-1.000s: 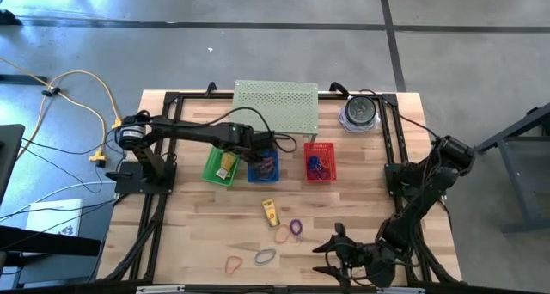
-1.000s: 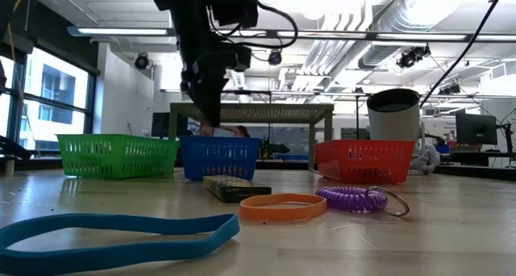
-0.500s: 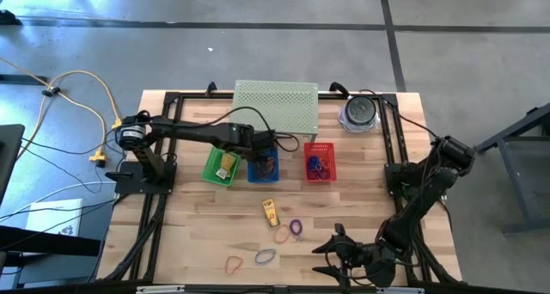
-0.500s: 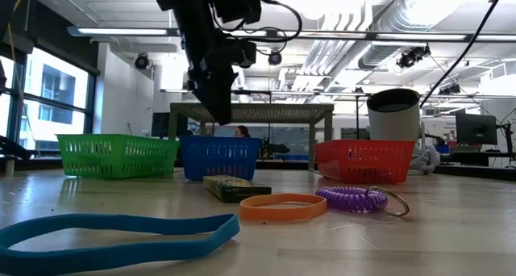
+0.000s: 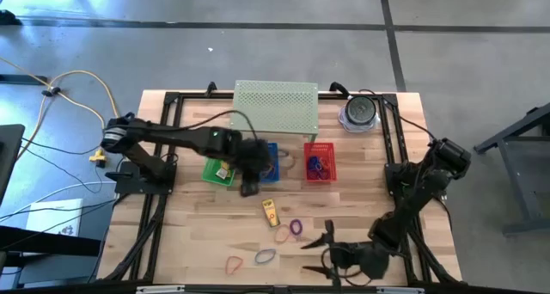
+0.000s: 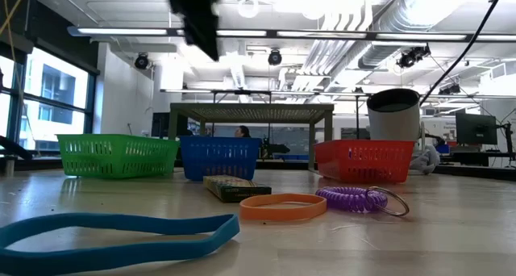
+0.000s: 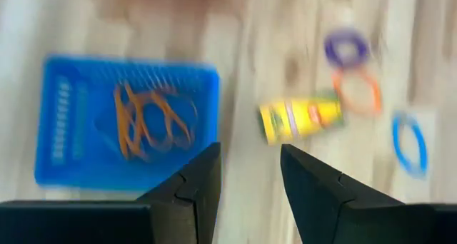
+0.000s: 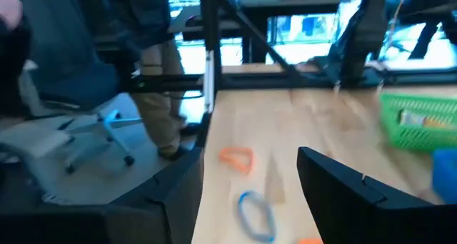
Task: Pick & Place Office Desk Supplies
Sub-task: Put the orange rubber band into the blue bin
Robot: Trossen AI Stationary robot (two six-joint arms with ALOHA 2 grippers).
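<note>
Left claw [image 7: 250,180]: open, nothing between its fingers, hovering above the worktop [image 5: 189,234].
Blue basket [image 7: 128,123]: just beside the left claw, orange bands [image 7: 148,121] inside.
Yellow packet [image 7: 300,118]: just ahead of the left claw.
Purple band [image 7: 345,47], orange ring [image 7: 356,91], blue band [image 7: 409,143]: beyond the packet.
Right claw [image 5: 322,253]: open, empty, near the worktop's front edge.

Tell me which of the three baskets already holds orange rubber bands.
The blue basket, the middle one of the row. The left wrist view shows a tangle of orange rubber bands in it. The green basket holds a yellow packet; the red basket holds dark bluish items.
</note>
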